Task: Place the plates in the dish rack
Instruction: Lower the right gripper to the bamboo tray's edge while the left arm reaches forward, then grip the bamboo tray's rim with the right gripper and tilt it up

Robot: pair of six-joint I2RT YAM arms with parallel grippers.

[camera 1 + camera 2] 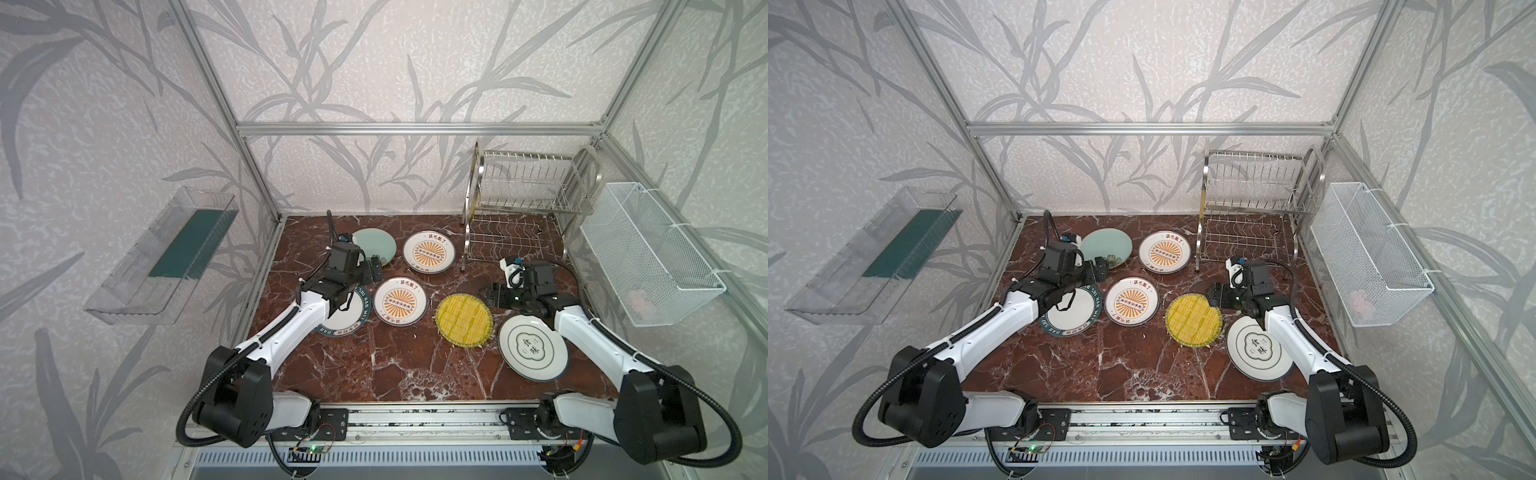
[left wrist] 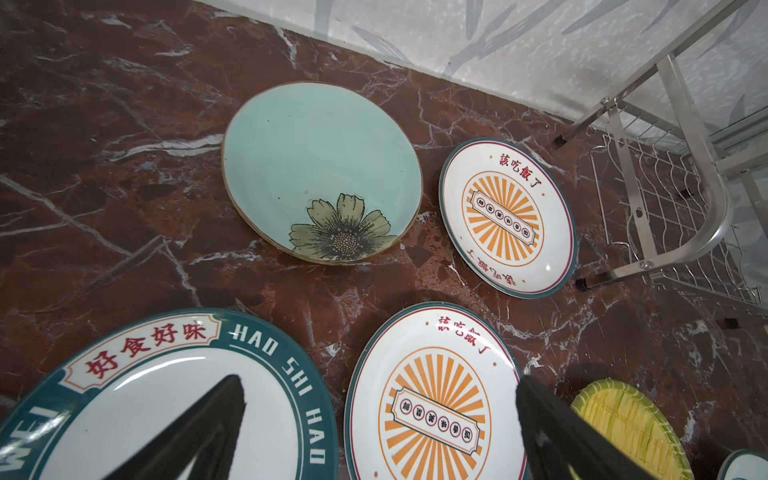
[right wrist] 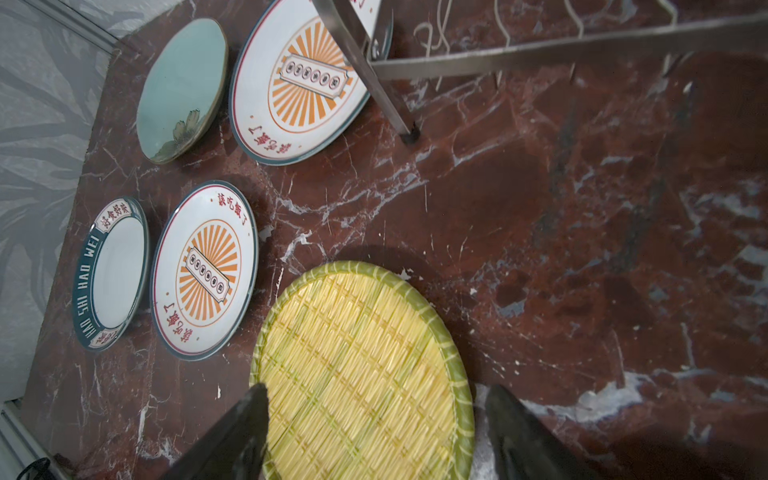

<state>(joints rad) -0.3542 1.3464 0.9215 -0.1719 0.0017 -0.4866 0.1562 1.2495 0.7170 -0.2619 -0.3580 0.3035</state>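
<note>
Six plates (image 1: 400, 302) lie flat; one dish rack (image 1: 528, 199) stands upright, long axis left-to-right in both top views. The left gripper (image 1: 376, 268) gapes; the right gripper (image 1: 489, 293) holds its jaws apart in the air, short of the yellow plate (image 1: 464, 318) rim.

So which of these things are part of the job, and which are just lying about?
Job: green flower plate, far sunburst plate, near sunburst plate, teal-rimmed plate, yellow ribbed plate, cloud-emblem plate, dish rack.
Lying about: white mesh basket, clear plastic tray.
</note>
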